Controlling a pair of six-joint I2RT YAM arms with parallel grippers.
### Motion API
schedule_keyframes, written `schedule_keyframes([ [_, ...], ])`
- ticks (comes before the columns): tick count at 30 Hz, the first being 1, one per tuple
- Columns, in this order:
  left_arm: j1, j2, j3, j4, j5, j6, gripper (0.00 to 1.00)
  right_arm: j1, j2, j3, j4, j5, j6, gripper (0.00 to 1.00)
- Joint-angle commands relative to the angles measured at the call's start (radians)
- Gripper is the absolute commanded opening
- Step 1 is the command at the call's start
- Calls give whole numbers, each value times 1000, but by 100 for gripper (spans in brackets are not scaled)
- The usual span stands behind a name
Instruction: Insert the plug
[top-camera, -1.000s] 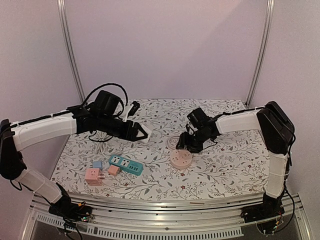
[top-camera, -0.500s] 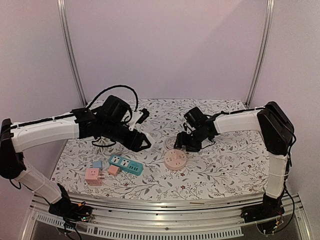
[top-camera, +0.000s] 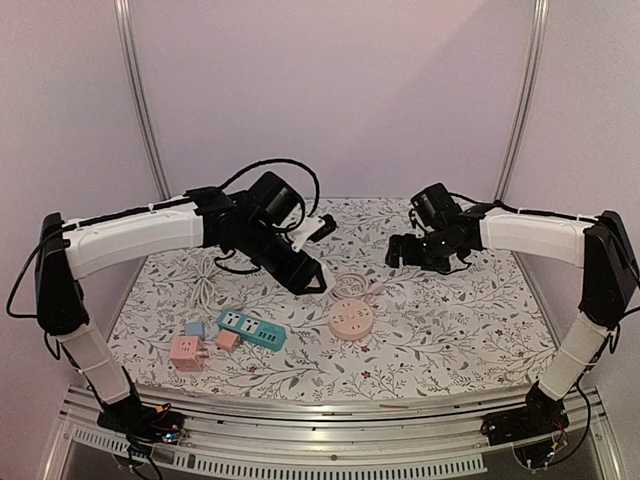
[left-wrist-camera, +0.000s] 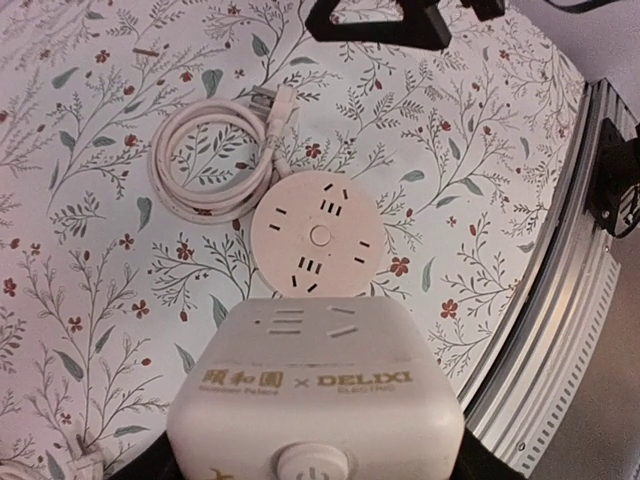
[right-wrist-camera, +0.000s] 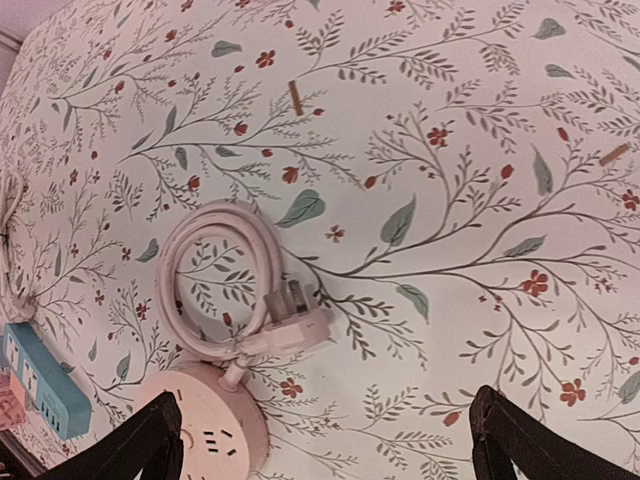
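Plug free by round socket; my right tool just opened, backed off. Left tool grips power block.

A white cloth with green leaves and little red flowers covers the table. On it lies a thick white cord, curled round into a loop. The cord ends in a white plug with metal pins, lying flat against the right side of the loop. Just below the loop sits a round pink socket box with small slots on top. At the left edge is a long blue-green socket strip, partly cut off. Two small brown bits lie far up on the cloth. The right gripper shows two black fingers in the bottom corners, far apart from each other.
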Motion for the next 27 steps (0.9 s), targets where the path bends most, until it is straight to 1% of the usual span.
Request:
schedule_keyframes([
  [1,-54,86,107,-101,-26,57,0,-50,-101,-87,-20,153,-13,99],
  [8,-97,270,293,-217,-101,92,0,-76,-150,-135,-19,201,-57,99],
  [14,-111,404,444,-291,-135,70,0,-84,-180,-149,-32,270,-89,99],
  [20,-121,447,466,-339,-159,118,0,-87,-195,-162,-27,302,-113,99],
  [27,-124,460,464,-362,-182,230,0,-86,-219,-206,28,310,-161,99],
])
